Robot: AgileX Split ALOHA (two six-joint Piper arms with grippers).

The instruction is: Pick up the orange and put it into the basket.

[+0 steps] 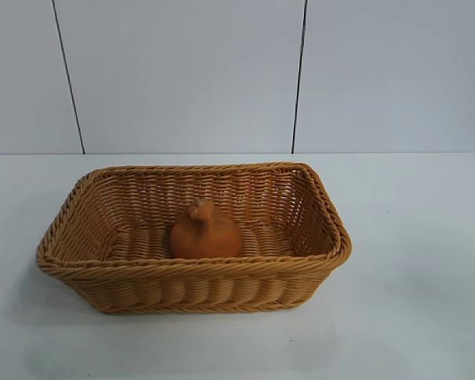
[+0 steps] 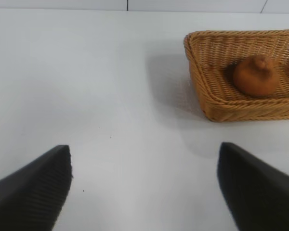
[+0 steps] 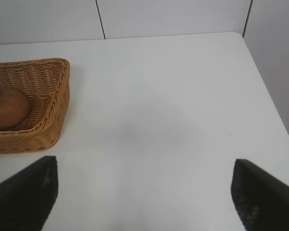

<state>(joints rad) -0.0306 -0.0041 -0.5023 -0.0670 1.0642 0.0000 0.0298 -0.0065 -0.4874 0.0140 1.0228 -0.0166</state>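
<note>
Closest to my lenses are my own dark fingers (image 2: pixel 36 187): the left tool (image 2: pixel 144 192) hangs with its fingers spread wide over bare white surface (image 2: pixel 111 96), pinching nothing, and the right tool (image 3: pixel 144 197) is spread just as wide and empty too, well apart from the work. Neither arm shows in the exterior view. As for the orange (image 1: pixel 206 232), it sits upright inside the basket (image 1: pixel 79 261), neck up, resting on the woven floor near the front wall, so I judge the placing done. What could go wrong now is mostly my own doing: any sweep back toward the middle could clip the braided rim and shove or tip the basket, which looks light, and the rounded fruit could then roll against a wall. Room is generous; open surface lies on both sides of the basket and in front of it. On the right tool's side the surface ends at a far corner by the wall (image 3: pixel 274 72), so I would keep clear of that edge.
</note>
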